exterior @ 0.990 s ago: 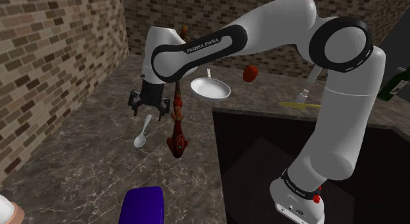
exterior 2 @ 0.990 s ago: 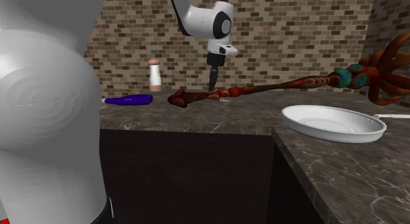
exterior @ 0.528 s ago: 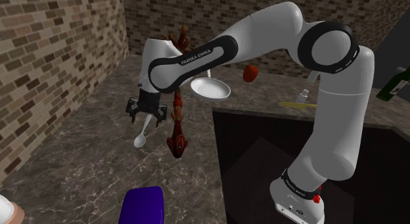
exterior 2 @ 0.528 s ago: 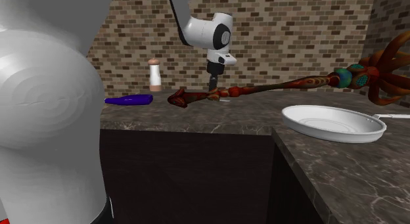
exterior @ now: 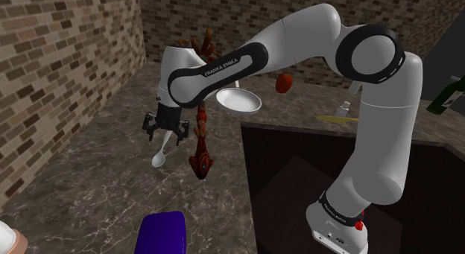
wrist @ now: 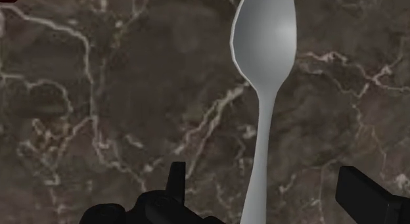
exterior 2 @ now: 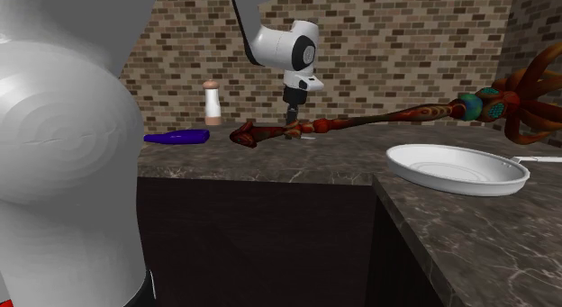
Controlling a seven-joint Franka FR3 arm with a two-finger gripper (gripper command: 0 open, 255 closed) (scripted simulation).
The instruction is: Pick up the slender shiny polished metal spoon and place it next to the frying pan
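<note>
**Open tool poised over the spoon's handle**

Shoulder view: the tool [exterior: 165, 130] hangs low over the dark marbled worktop [exterior: 82, 178], just above the handle end of the spoon [exterior: 159, 153]. The spoon lies flat with its bowl towards the camera. A long red ornate staff [exterior: 200, 144] lies just beside it on this view's right. The frying pan [exterior: 238, 100], drawn white, sits further back, well apart from the spoon.

Second exterior view: the tool points straight down behind the staff. The pan at this view's right shows a bare inside, with nothing in it. A purple bottle [exterior 2: 176, 137] lies on its side on the worktop; what it contains cannot be seen.

Wrist view: the spoon is pale grey with a soft sheen. Its handle runs between the two fingers [wrist: 176, 183], which stand wide apart and touch nothing, so the tool holds nothing.

The spoon looks light, stiff and thin, and probably slippery. It lies so flat that the fingers would have to reach right down to the stone. Clasping across the handle near its middle seems the safest hold, as a grip near either end could let it pivot.
</note>
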